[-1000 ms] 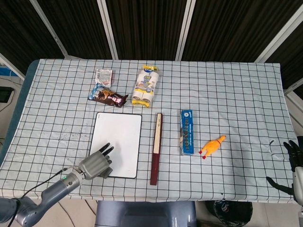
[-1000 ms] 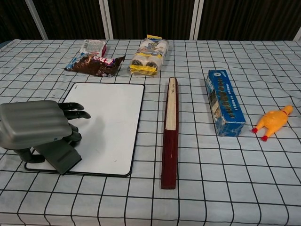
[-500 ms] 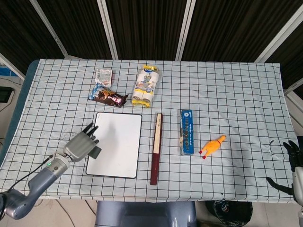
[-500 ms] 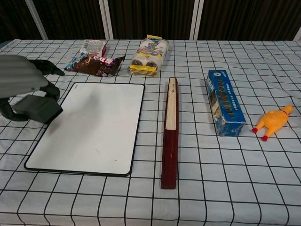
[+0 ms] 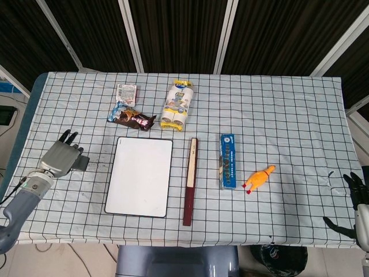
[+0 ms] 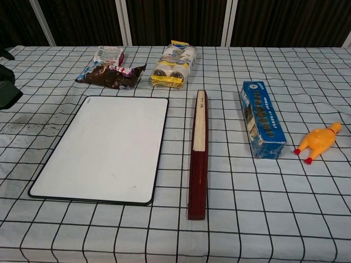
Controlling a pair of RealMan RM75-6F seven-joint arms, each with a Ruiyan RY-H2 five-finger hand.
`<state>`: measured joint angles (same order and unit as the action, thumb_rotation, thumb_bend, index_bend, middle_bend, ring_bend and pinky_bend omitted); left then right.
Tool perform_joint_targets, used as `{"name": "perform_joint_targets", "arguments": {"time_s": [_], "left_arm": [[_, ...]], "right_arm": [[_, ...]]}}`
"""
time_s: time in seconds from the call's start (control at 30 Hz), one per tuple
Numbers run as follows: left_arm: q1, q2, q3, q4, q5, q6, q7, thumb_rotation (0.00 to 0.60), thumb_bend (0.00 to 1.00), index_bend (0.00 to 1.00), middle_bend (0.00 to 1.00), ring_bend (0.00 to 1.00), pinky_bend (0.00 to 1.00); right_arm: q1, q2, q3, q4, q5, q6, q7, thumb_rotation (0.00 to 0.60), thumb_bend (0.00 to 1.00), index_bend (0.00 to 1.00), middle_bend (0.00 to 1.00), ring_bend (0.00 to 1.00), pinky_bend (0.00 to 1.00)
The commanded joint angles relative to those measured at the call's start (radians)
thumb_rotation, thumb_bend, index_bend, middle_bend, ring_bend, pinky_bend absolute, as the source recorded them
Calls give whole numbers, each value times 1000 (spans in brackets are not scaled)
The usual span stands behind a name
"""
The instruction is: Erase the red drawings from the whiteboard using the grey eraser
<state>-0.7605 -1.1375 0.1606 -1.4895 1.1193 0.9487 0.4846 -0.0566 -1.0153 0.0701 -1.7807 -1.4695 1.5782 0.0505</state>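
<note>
Whiteboard [image 5: 139,176] now looks clean of red; the left hand [image 5: 62,157], holding the grey eraser [image 5: 81,163], has swung off it leftward. Erasing seems finished. The right hand [image 5: 356,193] idles, fingers apart.

The whiteboard [image 5: 139,176] lay flat on the checked worktop [image 5: 277,109], a white rectangle with a thin black frame, its long sides running away from the robot; no red marks showed on it. The grey eraser [image 5: 81,164] sat left of it, off the board, under the left robot hand [image 5: 59,158].
</note>
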Motion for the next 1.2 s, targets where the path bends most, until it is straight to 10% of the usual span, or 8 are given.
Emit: {"name": "perform_joint_targets", "arguments": {"time_s": [0.03, 0.4, 0.73, 1.2], "left_arm": [[6, -44, -14, 76, -24, -54, -25, 600, 363, 406, 485, 0, 0], [-1, -140, -36, 174, -56, -114, 38, 600, 348, 369, 442, 0, 0], [-15, -126, -32, 102, -164, -104, 239, 600, 141, 8, 54, 0, 0], [112, 196, -55, -465, 57, 323, 240, 600, 140, 0, 38, 0, 0]], "right_arm": [[0, 0, 0, 0, 1, 0, 0, 600, 170, 10, 56, 142, 187], [1, 2, 1, 3, 3, -3, 5, 600, 170, 10, 56, 142, 187], [1, 2, 3, 5, 4, -1, 6, 600, 171, 11, 59, 142, 187], [1, -1, 6, 7, 0, 6, -1, 600, 170, 11, 59, 142, 187]]}}
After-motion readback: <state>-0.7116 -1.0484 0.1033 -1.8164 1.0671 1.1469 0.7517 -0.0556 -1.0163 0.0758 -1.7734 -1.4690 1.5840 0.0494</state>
